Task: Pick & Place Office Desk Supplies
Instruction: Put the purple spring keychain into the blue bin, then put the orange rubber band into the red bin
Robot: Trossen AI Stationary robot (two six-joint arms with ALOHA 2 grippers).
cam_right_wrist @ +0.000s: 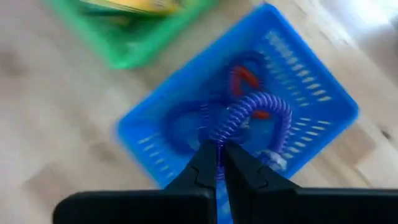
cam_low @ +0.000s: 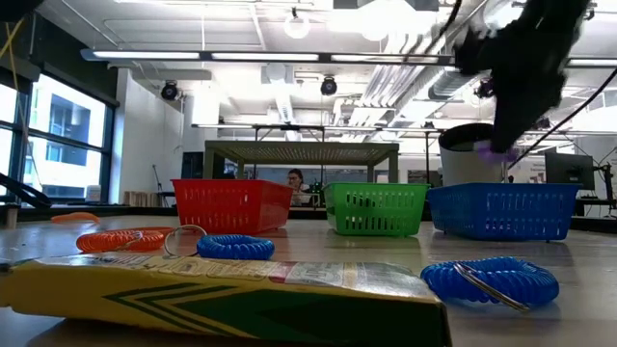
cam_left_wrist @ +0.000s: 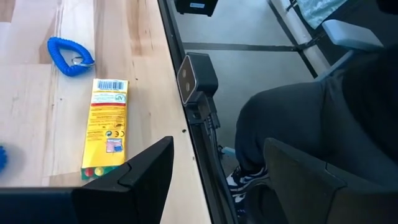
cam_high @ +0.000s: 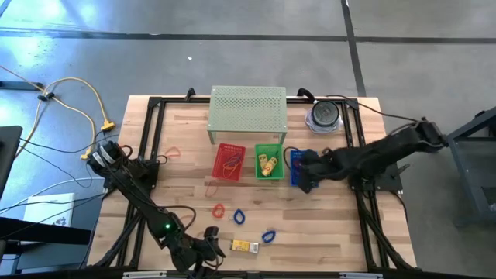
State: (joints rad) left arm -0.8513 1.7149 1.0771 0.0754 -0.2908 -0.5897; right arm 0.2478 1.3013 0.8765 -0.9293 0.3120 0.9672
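My right gripper [cam_right_wrist: 219,155] hangs over the blue basket [cam_right_wrist: 311,81], shut on a purple coil loop [cam_right_wrist: 252,112]. In the high view it is above that basket [cam_high: 294,159]. Red and blue coils lie in the basket. My left gripper [cam_left_wrist: 214,180] is open at the table's near edge [cam_high: 205,246], just left of a yellow box [cam_high: 244,246] that lies flat on the wood. The box [cam_left_wrist: 106,127] and a blue coil [cam_left_wrist: 68,53] show beyond its fingers. Loose coils lie on the table: red [cam_high: 219,210], blue [cam_high: 239,217] and blue [cam_high: 268,235]. My right gripper pinches the purple coil loop at one spot of its coiled cord [cam_right_wrist: 219,140], between the two fingertips, from above pointing down. The loop is lifted clear and hangs over the blue basket's inside, seen as a purple bit [cam_low: 496,152] below the gripper in the low view.
A red basket [cam_high: 229,161] with rubber bands and a green basket [cam_high: 269,161] with yellow boxes stand left of the blue one. A perforated green shelf [cam_high: 248,111] and a round grey object [cam_high: 324,115] are at the far edge. Orange rubber bands lie far left. A person's leg [cam_left_wrist: 298,124] is beyond the near edge.
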